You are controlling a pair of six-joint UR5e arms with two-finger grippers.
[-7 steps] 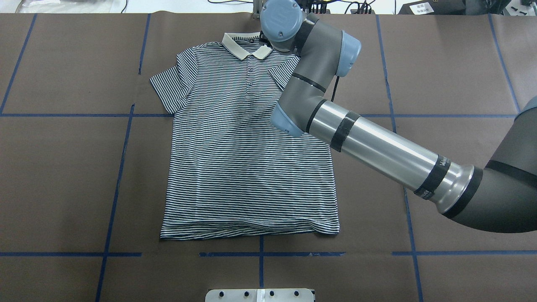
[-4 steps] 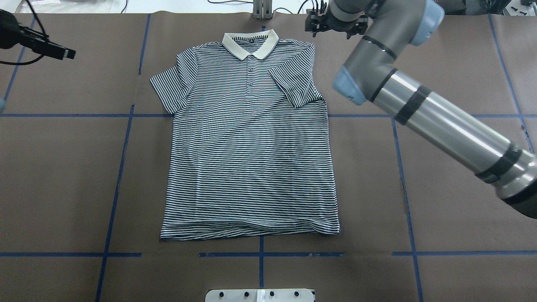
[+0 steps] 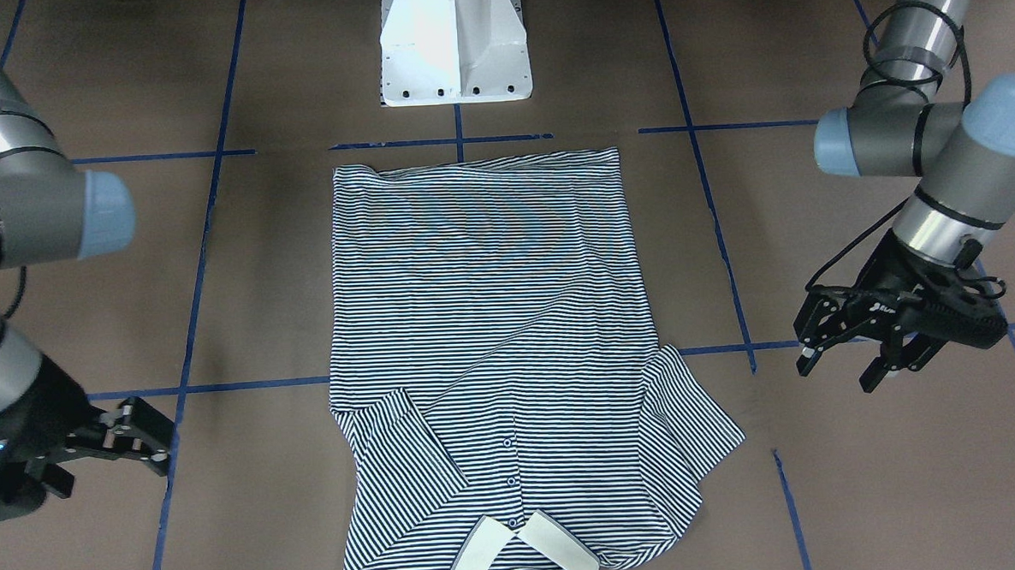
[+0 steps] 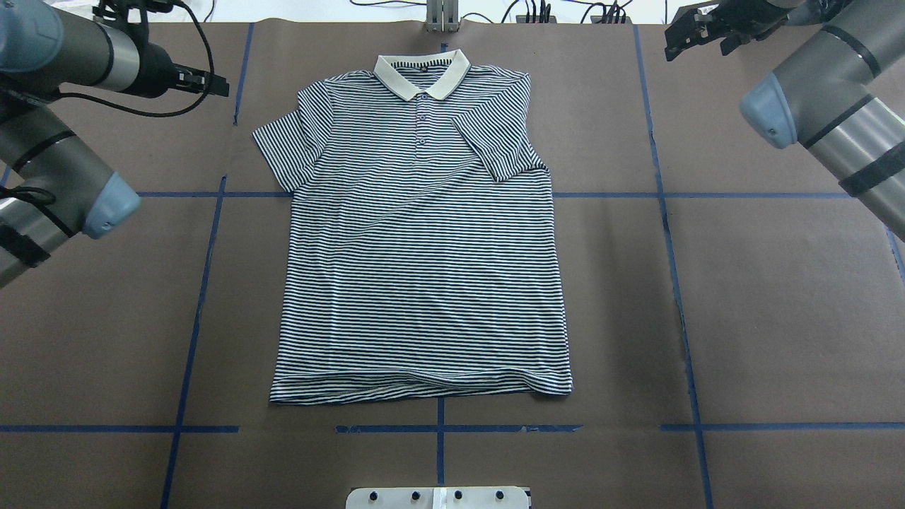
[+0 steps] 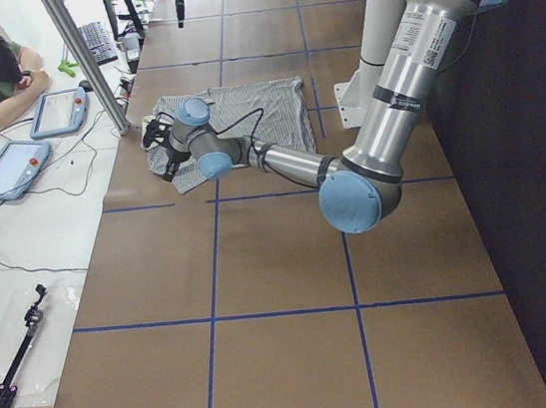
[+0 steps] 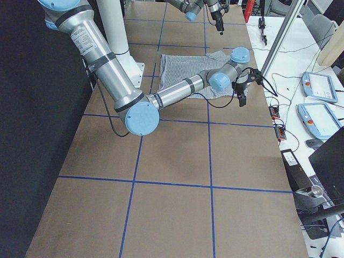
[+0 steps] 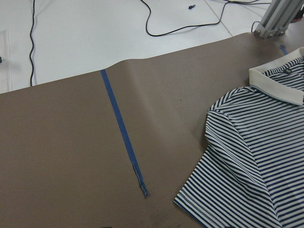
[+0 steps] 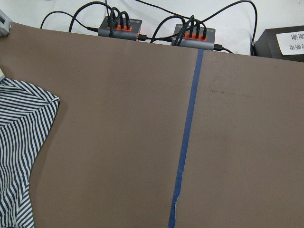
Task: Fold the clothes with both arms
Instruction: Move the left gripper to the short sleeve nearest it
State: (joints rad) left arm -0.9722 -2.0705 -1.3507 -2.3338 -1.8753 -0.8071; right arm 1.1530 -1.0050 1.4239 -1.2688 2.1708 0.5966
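Brown worktop (image 4: 778, 318) held a striped polo shirt (image 4: 417, 268), one sleeve (image 4: 498, 145) folded in; our left gripper (image 3: 841, 365) and right gripper (image 3: 156, 442) hovered spread near its far edge; most folding remained.

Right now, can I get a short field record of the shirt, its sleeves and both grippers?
garment: striped polo shirt, flat on the table, front up, collar away from the robot
sleeve on robot's right: folded in over the chest
sleeve on robot's left: spread flat
left gripper: open, empty, off the shirt
right gripper: open, empty, off the shirt
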